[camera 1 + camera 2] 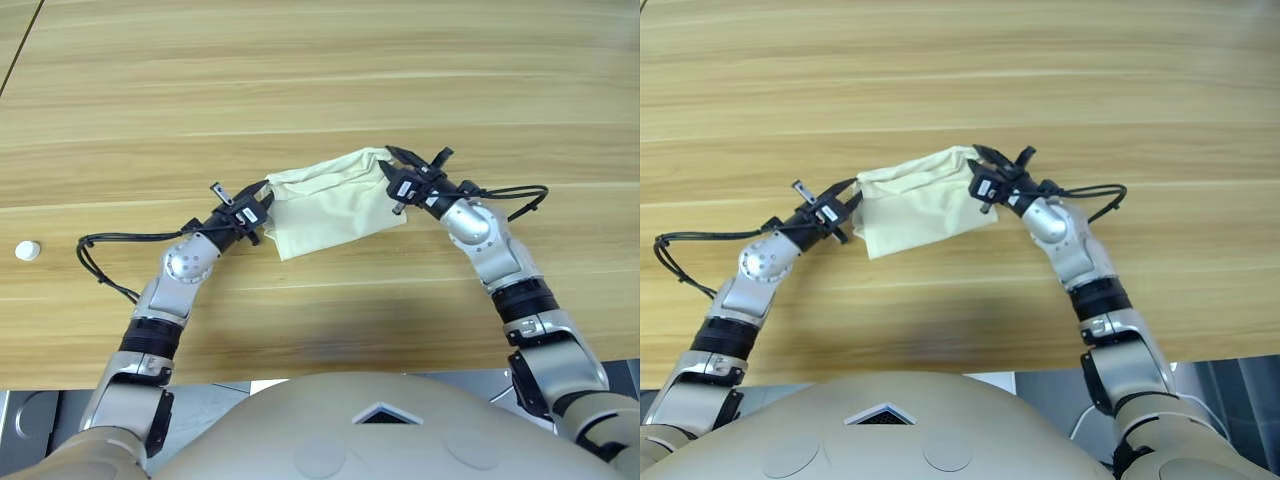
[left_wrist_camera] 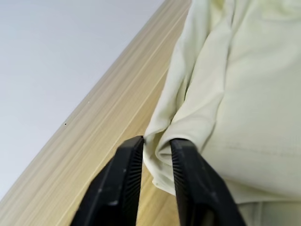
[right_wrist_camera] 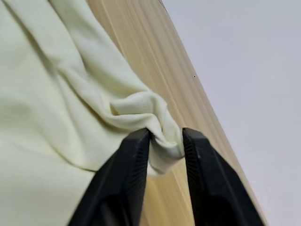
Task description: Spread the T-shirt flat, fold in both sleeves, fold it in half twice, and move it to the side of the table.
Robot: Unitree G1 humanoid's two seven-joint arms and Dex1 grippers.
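Folded T-shirt [image 1: 335, 205], mid-frame over the worktop [image 1: 300, 80], was pinched at opposite ends by the left fingers [image 2: 127, 183] and right fingers [image 3: 131, 174]; shifting it sideways probably required matched arm travel, light tension and undisturbed folds.

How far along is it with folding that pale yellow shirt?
Folding looks mostly done: the pale yellow cloth T-shirt is already a compact, somewhat rumpled bundle, no sleeves sticking out. In hand: the left fingers and right fingers each pinch one end of it. Left: it sits mid-way across the wooden table, so moving it to the side likely remains.
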